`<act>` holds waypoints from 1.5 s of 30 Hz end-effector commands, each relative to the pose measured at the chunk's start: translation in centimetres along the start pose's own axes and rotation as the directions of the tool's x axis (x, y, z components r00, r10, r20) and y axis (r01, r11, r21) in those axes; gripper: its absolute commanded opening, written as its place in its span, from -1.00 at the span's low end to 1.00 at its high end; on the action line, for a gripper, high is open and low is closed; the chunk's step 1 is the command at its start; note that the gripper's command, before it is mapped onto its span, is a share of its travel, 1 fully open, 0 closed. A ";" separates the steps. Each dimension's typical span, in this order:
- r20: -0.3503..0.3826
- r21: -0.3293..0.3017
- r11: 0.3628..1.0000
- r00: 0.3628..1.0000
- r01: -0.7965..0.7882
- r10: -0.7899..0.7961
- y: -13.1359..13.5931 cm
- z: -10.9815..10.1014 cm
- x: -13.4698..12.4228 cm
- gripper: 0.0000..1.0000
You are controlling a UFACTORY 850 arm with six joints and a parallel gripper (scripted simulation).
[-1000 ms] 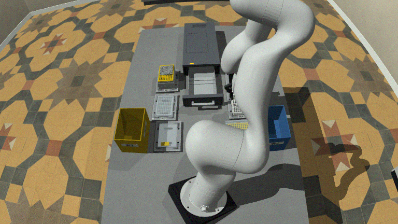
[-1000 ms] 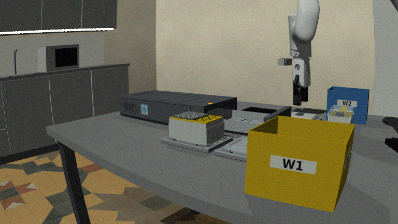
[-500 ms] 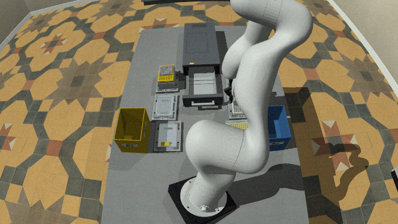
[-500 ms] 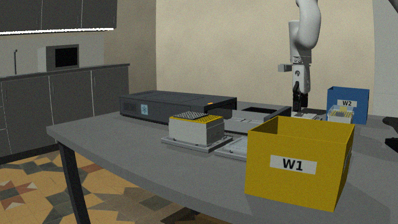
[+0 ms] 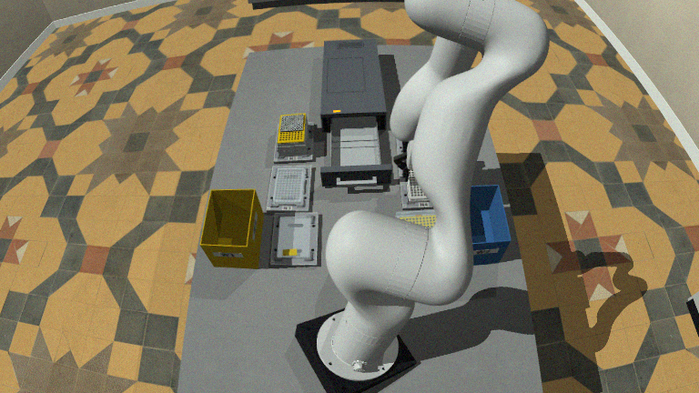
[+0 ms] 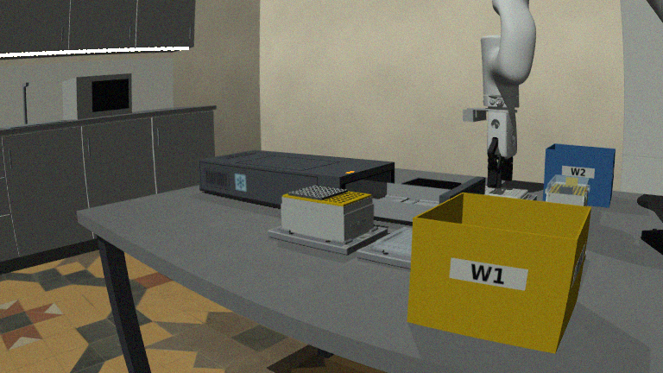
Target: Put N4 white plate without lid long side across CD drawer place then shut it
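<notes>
On the left side of the bench the yellow bin W1 (image 6: 494, 266) and three loaded nests stood well apart from the work and posed no obstruction. At centre, the cooler CD (image 5: 353, 82) had its drawer (image 5: 356, 154) pulled out, its amber lamp (image 5: 336, 110) lit, and its places appeared unoccupied. Just right of the drawer, the gripper (image 6: 499, 173) hung vertically, jaws spread wide and holding nothing, directly over the white plate (image 5: 415, 190), which lay in nest N4 (image 5: 418, 202). Room was tight there: the drawer wall on one side, a yellow-rimmed rack and the blue bin W2 (image 5: 490, 221) on the other. An off-centre closure could tilt the plate or drag the nest; a low carry risked clipping the drawer front.
</notes>
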State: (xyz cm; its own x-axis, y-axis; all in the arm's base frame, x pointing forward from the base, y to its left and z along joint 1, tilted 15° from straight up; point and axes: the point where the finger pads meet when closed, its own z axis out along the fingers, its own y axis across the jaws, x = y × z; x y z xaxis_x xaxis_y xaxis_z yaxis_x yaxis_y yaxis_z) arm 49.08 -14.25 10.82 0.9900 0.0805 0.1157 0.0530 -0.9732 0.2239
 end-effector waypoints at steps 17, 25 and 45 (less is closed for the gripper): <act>-0.002 -0.001 1.000 1.000 0.000 0.000 0.0 1.1 0.1 1.00; -0.002 -0.001 1.000 1.000 0.000 0.000 0.0 1.5 0.1 1.00; -0.002 -0.001 1.000 1.000 0.000 0.000 0.0 1.9 0.1 1.00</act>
State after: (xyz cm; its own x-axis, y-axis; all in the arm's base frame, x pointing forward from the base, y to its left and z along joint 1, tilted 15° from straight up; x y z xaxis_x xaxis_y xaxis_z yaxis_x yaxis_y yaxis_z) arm 49.33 -14.67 8.91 0.9900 0.0806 0.1155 0.0531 -0.9732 0.2239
